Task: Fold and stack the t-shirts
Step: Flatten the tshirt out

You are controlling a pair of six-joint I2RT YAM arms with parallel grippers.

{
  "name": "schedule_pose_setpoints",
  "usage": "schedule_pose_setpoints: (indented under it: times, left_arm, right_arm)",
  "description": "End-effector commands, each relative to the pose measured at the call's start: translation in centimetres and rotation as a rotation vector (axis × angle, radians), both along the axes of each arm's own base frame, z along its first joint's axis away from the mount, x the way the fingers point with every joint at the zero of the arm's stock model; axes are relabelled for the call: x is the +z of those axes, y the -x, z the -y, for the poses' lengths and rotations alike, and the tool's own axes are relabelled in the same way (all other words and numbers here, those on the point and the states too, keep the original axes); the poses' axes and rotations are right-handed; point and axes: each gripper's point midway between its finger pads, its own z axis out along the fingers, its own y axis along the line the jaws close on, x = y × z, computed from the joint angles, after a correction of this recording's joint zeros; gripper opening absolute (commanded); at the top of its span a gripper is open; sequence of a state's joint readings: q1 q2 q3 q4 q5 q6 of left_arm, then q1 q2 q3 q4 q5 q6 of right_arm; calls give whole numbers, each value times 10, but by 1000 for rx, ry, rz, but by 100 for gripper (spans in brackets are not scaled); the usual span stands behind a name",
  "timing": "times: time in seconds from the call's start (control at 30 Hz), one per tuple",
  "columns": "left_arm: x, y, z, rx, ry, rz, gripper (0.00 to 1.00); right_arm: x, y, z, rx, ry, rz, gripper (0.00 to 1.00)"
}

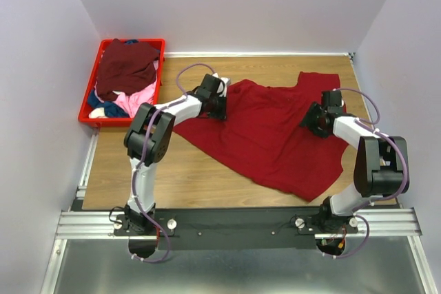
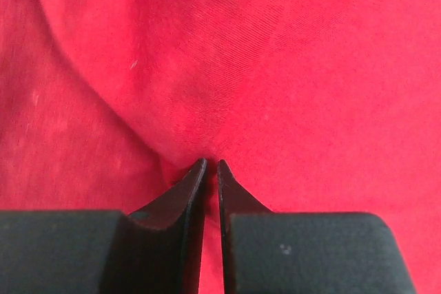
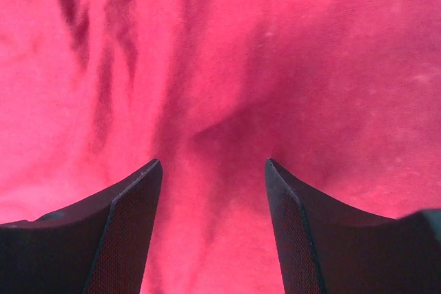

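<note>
A bright red t-shirt (image 1: 275,132) lies spread and rumpled across the middle and right of the wooden table. My left gripper (image 1: 219,106) is at the shirt's left edge; in the left wrist view its jaws (image 2: 211,163) are shut on a pinch of the red cloth (image 2: 227,67). My right gripper (image 1: 313,118) rests on the shirt's right part; in the right wrist view it (image 3: 213,164) is open with red cloth (image 3: 220,67) between and under the fingers. A dark maroon t-shirt (image 1: 126,65), a pink one (image 1: 138,101) and a blue one (image 1: 103,109) lie heaped in the crate.
A rigid red plastic crate (image 1: 161,67) stands at the table's back left corner. Bare wood (image 1: 165,170) shows at the front left. Grey walls close in the back and both sides. A metal rail (image 1: 241,224) runs along the near edge.
</note>
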State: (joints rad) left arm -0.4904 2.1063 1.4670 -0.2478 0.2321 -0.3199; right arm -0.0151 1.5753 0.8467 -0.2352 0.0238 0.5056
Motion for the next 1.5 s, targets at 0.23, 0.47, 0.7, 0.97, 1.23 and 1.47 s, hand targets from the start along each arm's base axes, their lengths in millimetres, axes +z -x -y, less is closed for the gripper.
schedule_pose_setpoints:
  times: [0.23,0.47,0.7,0.97,1.23,1.47]
  left_arm:
    - [-35,175,-25,-187,-41,-285,13]
    - [26,285,40,-399,201,-304,37]
    - [95,148,-24,31,166,64,68]
    - [58,99,-73,164,76,58,72]
    - [24,101,-64,118,73,-11,60]
    - [9,108,-44,65,101,-62,57]
  right_arm:
    - [7,4,-24,66,-49,31,69]
    - [15,-10,-26,81,-35,57,69]
    - [37,-37,-30,119,-34,120,69]
    - [37,-58,-43,185,-73,143,69]
    - [17,-54,-43,184,-78,103,68]
    - [2,-52,-44,179,-85,76,68]
